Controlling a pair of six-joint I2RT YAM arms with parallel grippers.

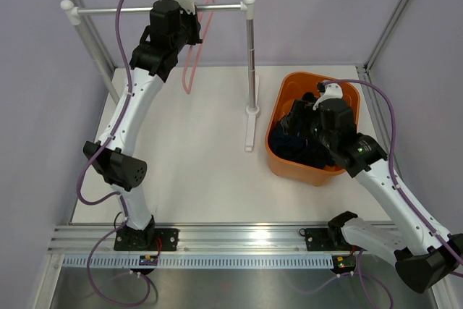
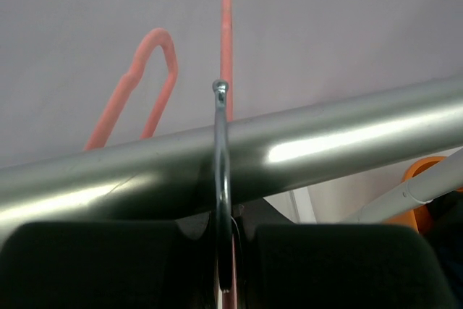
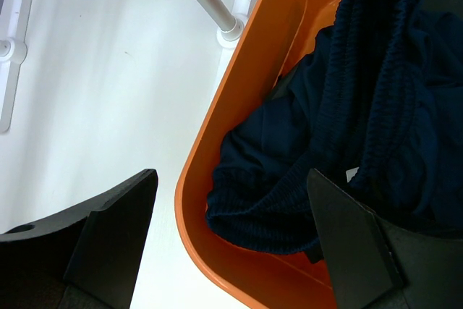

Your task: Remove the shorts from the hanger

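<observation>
Right gripper (image 3: pixel 231 179): spread wide and holding nothing. It hangs over the left rim of the orange basket (image 3: pixel 246 77). One finger (image 3: pixel 108 236) is outside the basket, above the bare desk (image 1: pixel 195 164). The other finger (image 3: pixel 354 244) is inside, just above the cloth; I cannot tell whether it touches.

Shorts (image 3: pixel 347 106): dark navy, crumpled in a heap inside the basket, with a ribbed waistband draped on top. The basket sits by the right edge of the desk.

Post (image 1: pixel 250 56): upright just left of the basket, its foot on the desk.

Rail (image 2: pixel 325 142): runs left from the top of the post, above the far left corner.

Hanger (image 2: pixel 226 48): coral pink, hanging from the rail by its metal hook (image 2: pixel 221 150).

Left gripper (image 2: pixel 226 251): up at the rail, pressed together, with the hook's wire pinched between the two black pads.
</observation>
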